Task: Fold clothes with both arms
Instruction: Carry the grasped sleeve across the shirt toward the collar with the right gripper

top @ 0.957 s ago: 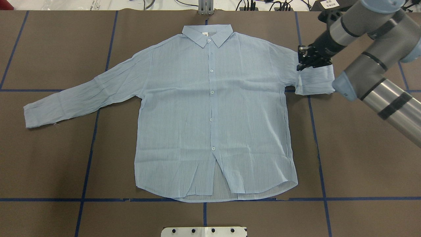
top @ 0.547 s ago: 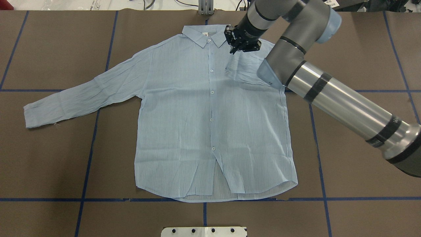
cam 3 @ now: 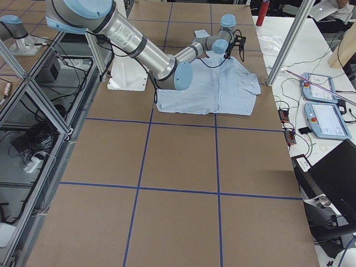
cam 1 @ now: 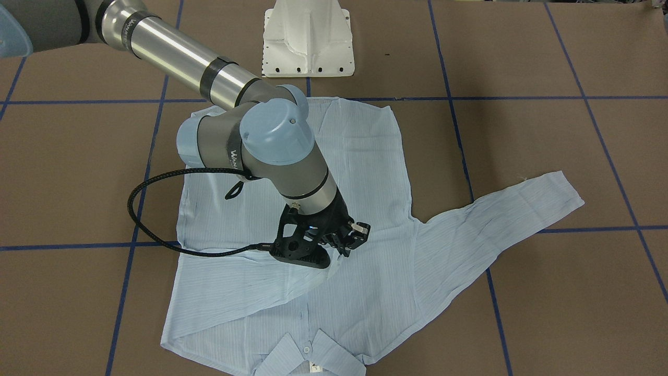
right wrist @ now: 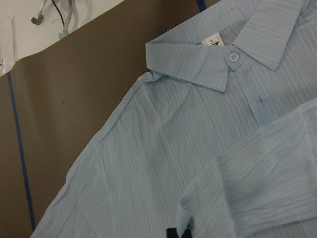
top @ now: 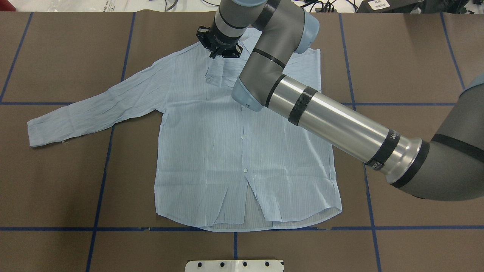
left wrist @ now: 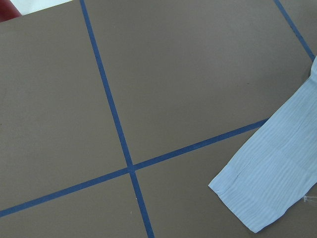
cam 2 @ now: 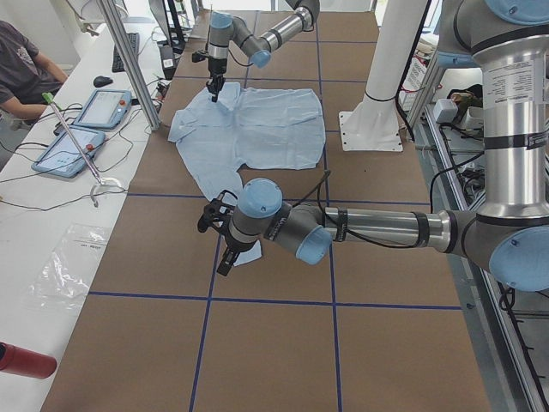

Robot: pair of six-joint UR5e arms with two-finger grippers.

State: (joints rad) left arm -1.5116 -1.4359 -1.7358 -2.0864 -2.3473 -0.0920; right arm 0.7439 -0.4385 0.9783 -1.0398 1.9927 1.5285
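The right gripper (top: 221, 48) seems clamped on the shirt's (top: 242, 158) sleeve cuff (top: 218, 73), held over the chest. Its arm (top: 332, 124) hides most of the collar (cam 1: 284, 352) overhead. The left gripper (cam 2: 221, 253) is parted.

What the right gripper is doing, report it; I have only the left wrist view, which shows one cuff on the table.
Observer: The right gripper is shut on the folded sleeve, holding its cuff over the chest of the shirt, near the collar.
Operator: Now give me the shirt's layout.
Observer: It lies front up and buttoned, with the collar on the side away from the robot and the hem nearest the base.
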